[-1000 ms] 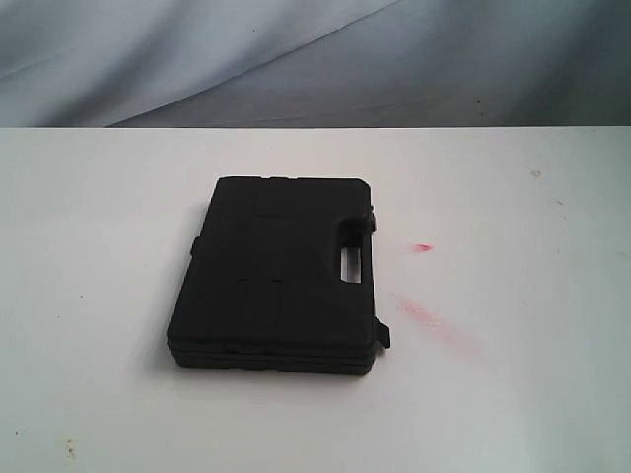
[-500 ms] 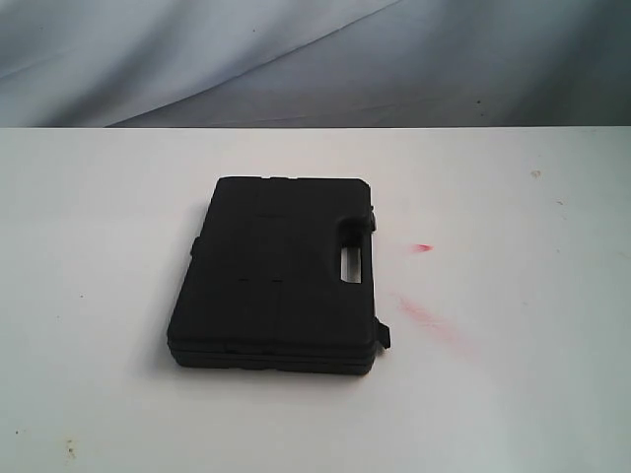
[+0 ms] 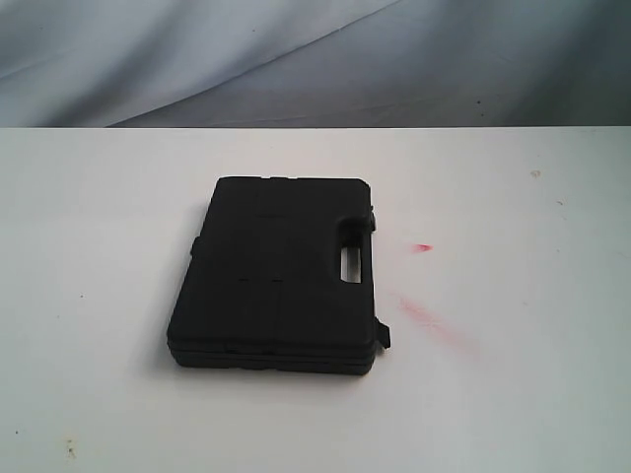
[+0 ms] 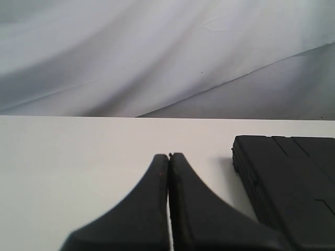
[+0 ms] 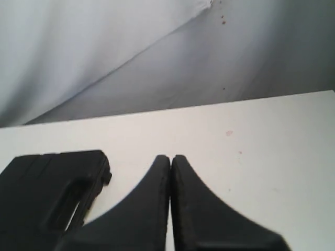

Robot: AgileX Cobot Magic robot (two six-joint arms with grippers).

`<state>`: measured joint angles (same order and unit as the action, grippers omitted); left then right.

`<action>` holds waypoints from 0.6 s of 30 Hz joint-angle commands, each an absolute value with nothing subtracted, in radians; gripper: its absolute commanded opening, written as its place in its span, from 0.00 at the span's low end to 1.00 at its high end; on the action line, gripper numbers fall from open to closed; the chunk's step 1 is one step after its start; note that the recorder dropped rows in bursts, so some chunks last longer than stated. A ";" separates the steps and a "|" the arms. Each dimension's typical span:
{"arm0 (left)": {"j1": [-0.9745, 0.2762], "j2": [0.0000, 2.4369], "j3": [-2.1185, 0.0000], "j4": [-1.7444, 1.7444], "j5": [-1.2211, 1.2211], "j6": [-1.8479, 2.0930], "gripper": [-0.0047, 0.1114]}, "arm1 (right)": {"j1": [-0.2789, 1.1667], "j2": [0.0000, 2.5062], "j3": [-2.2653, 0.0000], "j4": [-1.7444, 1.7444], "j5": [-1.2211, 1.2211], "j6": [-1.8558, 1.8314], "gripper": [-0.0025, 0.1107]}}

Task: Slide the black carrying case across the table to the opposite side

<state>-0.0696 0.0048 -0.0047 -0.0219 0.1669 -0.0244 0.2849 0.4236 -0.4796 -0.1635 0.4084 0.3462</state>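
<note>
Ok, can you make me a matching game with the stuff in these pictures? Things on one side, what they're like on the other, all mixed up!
Things
1. black carrying case
2. red smear
3. left gripper
4. table

What they're like
A. white and wide
B. shut, holding nothing
C. lying flat, untouched by any gripper
D. on the tabletop, to the right of the case in the exterior view

Right pairs: 1-C, 2-D, 3-B, 4-A
</note>
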 commanded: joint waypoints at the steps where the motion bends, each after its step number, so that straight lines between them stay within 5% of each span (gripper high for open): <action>1: -0.074 0.000 0.000 -0.020 0.162 -0.025 0.04 | 0.374 0.552 -0.525 -0.199 0.435 0.356 0.02; 18: -0.074 0.000 0.000 -0.020 0.162 -0.025 0.04 | 0.620 1.111 -0.823 -0.304 0.543 0.437 0.02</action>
<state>-0.0696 0.0048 -0.0047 -0.0219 0.1669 -0.0244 0.6001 1.0409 -0.7576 -0.2804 0.5047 0.4161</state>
